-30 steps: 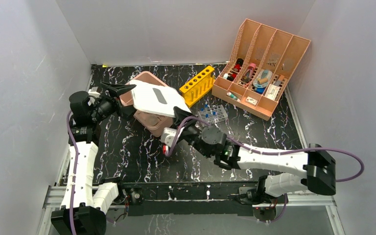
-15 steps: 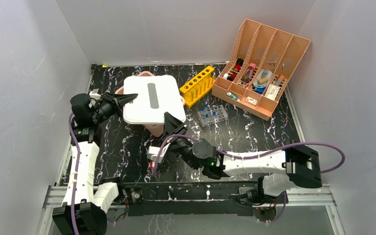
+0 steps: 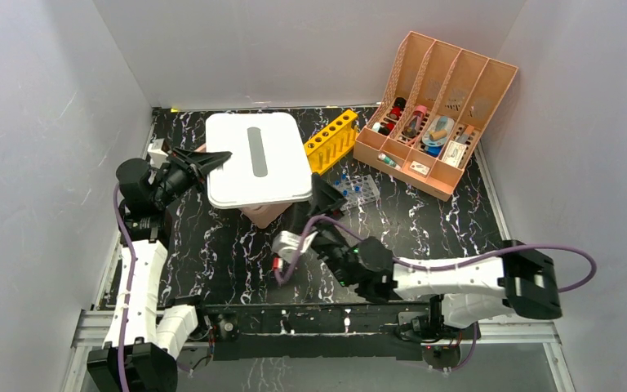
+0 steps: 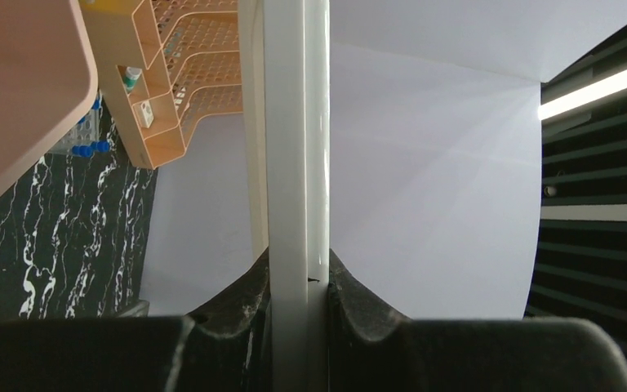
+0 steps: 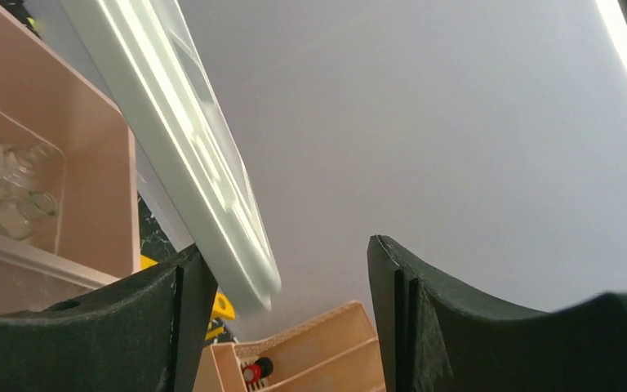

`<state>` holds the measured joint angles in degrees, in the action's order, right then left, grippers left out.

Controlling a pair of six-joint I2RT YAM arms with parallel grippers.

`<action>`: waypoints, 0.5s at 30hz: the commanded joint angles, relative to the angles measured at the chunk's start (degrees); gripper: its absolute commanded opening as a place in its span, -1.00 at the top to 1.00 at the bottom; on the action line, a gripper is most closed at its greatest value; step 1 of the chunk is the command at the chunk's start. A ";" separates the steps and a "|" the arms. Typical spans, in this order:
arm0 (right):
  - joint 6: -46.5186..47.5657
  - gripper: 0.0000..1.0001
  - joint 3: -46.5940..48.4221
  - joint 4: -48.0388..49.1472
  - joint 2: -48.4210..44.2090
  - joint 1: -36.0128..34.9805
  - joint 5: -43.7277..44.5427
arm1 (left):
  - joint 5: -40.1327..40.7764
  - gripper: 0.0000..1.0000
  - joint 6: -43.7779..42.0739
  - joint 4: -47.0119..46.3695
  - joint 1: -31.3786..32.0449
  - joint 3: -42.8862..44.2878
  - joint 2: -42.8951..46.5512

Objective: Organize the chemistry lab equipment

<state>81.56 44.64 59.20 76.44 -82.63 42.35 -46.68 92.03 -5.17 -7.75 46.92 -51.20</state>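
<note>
Clear glass beakers huddle in the pink tub under its lid.

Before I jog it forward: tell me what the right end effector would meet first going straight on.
Likely the white lid, whose corner sits just ahead of the right end effector. Past that there is only the grey wall. Depth is unclear.

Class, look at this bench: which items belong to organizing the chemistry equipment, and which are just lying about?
Part of the job:
- clear glassware inside the pink tub
- white lid, pinched by the left gripper

Lying about:
- yellow tube rack
- clear rack of blue-capped tubes
- peach file organizer
</note>
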 commanded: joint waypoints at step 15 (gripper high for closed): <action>-93.84 -0.52 4.18 -38.23 -33.79 6.61 -7.13 | 13.85 1.00 -8.67 -23.25 0.01 -5.44 1.26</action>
<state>10.13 47.05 32.36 35.90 -76.34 42.78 -35.92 79.53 -11.44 -7.75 46.87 -52.31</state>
